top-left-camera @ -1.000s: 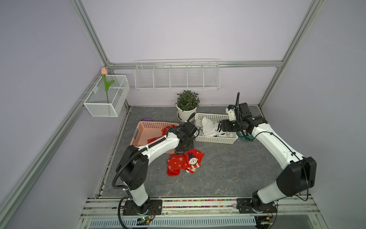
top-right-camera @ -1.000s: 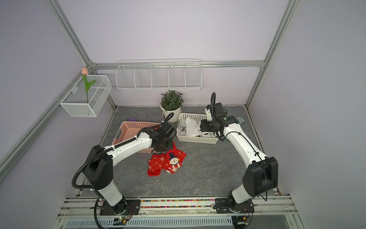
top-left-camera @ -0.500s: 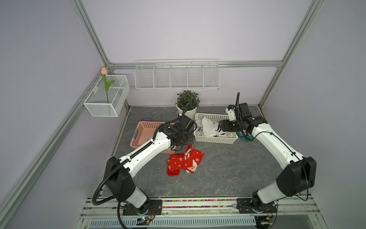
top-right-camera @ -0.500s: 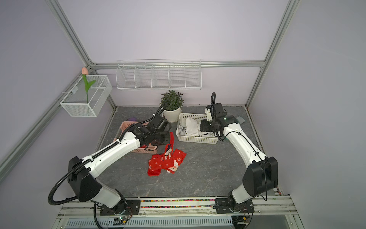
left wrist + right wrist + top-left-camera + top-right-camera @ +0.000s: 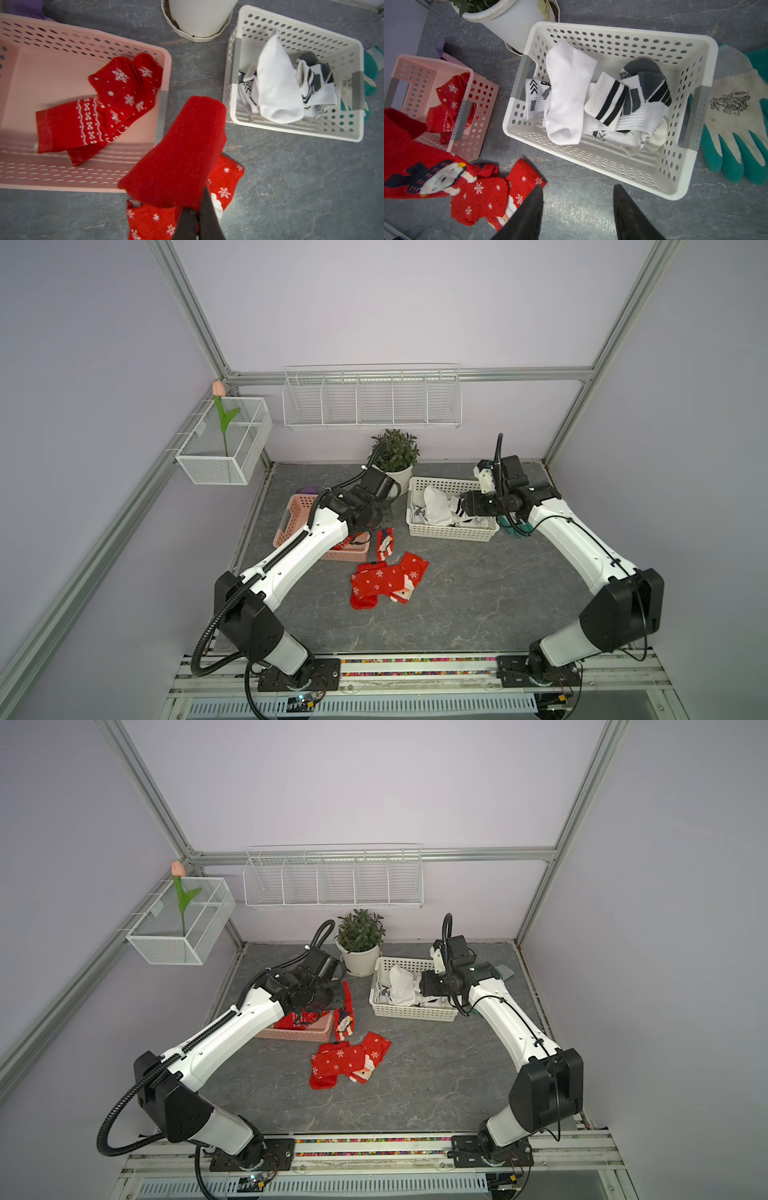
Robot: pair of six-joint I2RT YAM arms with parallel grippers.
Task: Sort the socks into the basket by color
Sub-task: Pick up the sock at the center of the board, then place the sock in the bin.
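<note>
Left gripper point(image 5: 197, 209) lifted 1 red sock point(image 5: 178, 153) off the pile point(image 5: 386, 585), pinching it beside the pink basket point(image 5: 164, 62); right gripper point(image 5: 578, 191) hangs spread over the white basket point(image 5: 708, 41).

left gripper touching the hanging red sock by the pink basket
Touching: the left wrist view shows the left gripper shut on the hanging red sock, fabric pinched between its jaws.

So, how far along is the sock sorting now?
Done: white socks lie in the white basket, and some red socks in the pink basket. In hand: the left pincer is shut on one red sock, hanging at the pink basket's edge. Remaining: loose red socks on the table. The right pincer is open, holding nothing.
</note>
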